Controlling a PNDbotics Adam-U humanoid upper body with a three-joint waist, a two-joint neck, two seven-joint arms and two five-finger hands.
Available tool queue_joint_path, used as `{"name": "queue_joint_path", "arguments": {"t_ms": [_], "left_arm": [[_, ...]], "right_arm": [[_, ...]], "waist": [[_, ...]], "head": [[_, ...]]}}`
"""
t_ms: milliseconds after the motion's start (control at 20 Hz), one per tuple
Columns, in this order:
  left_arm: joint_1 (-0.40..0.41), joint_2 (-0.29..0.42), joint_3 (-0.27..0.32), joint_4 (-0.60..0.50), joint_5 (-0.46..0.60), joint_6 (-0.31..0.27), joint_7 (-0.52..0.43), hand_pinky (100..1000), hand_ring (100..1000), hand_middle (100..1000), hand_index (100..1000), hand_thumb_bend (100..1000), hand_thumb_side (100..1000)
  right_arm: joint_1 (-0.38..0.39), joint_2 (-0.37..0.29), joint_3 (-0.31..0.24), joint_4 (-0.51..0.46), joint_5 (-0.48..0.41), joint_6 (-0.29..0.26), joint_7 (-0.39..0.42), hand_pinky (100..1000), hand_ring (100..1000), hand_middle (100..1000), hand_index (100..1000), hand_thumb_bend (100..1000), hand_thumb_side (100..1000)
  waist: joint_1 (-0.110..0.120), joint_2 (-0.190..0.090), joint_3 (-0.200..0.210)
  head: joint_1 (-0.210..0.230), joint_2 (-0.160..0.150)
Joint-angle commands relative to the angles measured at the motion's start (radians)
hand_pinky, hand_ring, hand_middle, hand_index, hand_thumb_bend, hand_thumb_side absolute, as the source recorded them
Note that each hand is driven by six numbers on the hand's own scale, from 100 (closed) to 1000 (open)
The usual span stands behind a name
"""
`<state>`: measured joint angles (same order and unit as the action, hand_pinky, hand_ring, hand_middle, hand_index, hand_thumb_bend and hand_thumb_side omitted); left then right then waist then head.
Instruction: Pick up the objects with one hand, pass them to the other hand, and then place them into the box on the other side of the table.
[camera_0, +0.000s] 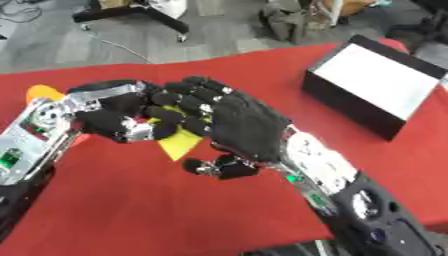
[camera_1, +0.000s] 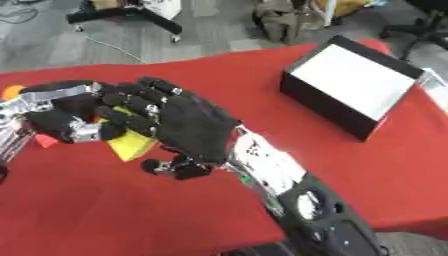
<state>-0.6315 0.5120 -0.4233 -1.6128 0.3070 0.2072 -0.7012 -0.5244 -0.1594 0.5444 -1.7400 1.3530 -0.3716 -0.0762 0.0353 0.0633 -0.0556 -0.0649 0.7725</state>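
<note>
at the far left edge an orange shape peeks out behind the left arm, most of it hidden, so what it is cannot be told. just below it in the right eye view a small red thing shows at the left wrist, likewise mostly covered.

the left hand comes in from the left over the red table, its fingers curled toward the middle. between the two hands sits a yellow object (flat-looking, with a pointed lower corner), and only that lower part is plain; its upper part disappears behind black fingers from both sides. the left hand's curled fingers appear to close on the yellow object's left side, though the exact contact is masked.

the right hand reaches in from the lower right, back of the hand toward the camera, fingers bent over the top of the yellow object and overlapping the left hand's fingertips. its thumb curls below, just under the yellow corner. whether the right hand truly pinches the object or merely rests against it cannot be told, since the palm side faces away.

well apart at the upper right stands the box, black-walled with a white inside, its far corner cut off by the frame edge.
</note>
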Motion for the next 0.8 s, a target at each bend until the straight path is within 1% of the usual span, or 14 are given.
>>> {"name": "queue_joint_path", "arguments": {"t_ms": [50,300,400,500,550,600,650,800], "left_arm": [[-0.013,0.022,0.029,-0.041,0.031,-0.001,-0.004,728,731,615,654,318,361],[-0.014,0.020,0.031,-0.047,0.042,0.005,-0.004,727,730,614,654,317,363],[-0.015,0.019,0.027,-0.050,0.044,0.008,-0.010,727,730,613,654,316,366],[-0.016,0.019,0.022,-0.053,0.043,0.010,-0.019,727,731,613,655,317,368],[-0.017,0.018,0.020,-0.054,0.043,0.011,-0.024,728,731,614,656,317,369],[-0.018,0.018,0.018,-0.055,0.041,0.011,-0.030,728,732,615,658,320,371],[-0.018,0.017,0.016,-0.056,0.040,0.011,-0.035,729,733,615,659,321,374],[-0.020,0.016,0.015,-0.060,0.036,0.007,-0.054,731,737,623,670,330,385]], "right_arm": [[0.007,-0.022,-0.029,0.043,0.035,0.044,-0.025,867,909,841,979,477,266],[0.011,-0.018,-0.025,0.062,0.047,0.056,-0.052,859,893,809,955,463,254],[0.010,-0.016,-0.024,0.065,0.046,0.055,-0.056,856,881,772,932,437,224],[0.009,-0.014,-0.025,0.067,0.042,0.055,-0.061,851,872,742,905,401,175],[0.008,-0.013,-0.024,0.068,0.038,0.055,-0.063,850,866,712,883,379,147],[0.008,-0.012,-0.024,0.069,0.031,0.054,-0.066,844,853,652,840,337,103],[0.007,-0.011,-0.024,0.069,0.023,0.055,-0.071,841,843,610,808,306,100],[0.005,-0.011,-0.024,0.065,-0.005,0.063,-0.099,826,793,443,641,118,100]], "waist": [[0.000,-0.013,-0.002],[0.001,-0.013,-0.002],[0.001,-0.013,-0.002],[0.001,-0.013,-0.002],[0.001,-0.013,-0.003],[0.001,-0.013,-0.003],[0.002,-0.013,-0.003],[0.002,-0.013,-0.003]], "head": [[-0.005,-0.002],[-0.006,-0.002],[-0.007,-0.002],[-0.007,-0.002],[-0.007,-0.002],[-0.007,-0.002],[-0.008,-0.002],[-0.008,-0.002]]}}
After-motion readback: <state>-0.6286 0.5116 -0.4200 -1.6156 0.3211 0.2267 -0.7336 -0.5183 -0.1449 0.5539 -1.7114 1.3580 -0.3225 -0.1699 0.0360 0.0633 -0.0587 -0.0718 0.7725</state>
